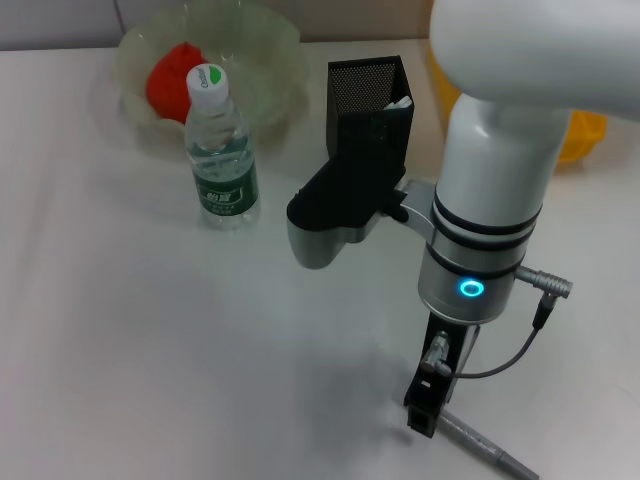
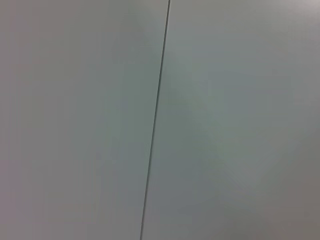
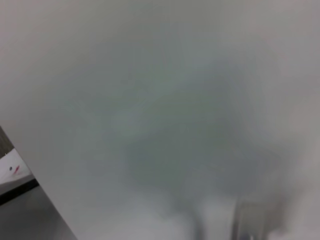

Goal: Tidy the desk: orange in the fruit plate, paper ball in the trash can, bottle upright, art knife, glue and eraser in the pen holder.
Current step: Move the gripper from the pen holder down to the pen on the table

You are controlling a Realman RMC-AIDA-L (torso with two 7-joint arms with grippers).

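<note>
Fingertips of the right gripper (image 1: 422, 412) are pointed down at the table (image 1: 150, 350) in the lower right of the head view. From above they show only as one dark block, so I cannot tell whether they stand wide, narrow or closed on anything. They sit right at the near end of the art knife (image 1: 478, 447), a slim grey stick lying flat and running off toward the lower right corner. Whether they touch it is not clear. The left gripper appears in no picture; its wrist camera shows only a bare wall with a thin seam.

Much of the job looks done. The orange (image 1: 172, 78) lies in the fruit plate (image 1: 270, 50) at the upper left. The bottle (image 1: 222, 150) stands upright just in front of that plate, cap on top. No paper ball, glue or eraser is left lying on the visible table. The pen holder (image 1: 365, 110), top centre, has something white (image 1: 400, 103) poking above its rim, though I cannot say what it is. The trash can (image 1: 588, 135) is mostly hidden behind the right arm at the upper right, and its inside cannot be seen.

What remains, by my reading, is the knife: it needs gripping, lifting and dropping into the holder, which stands well apart from it up the frame.
</note>
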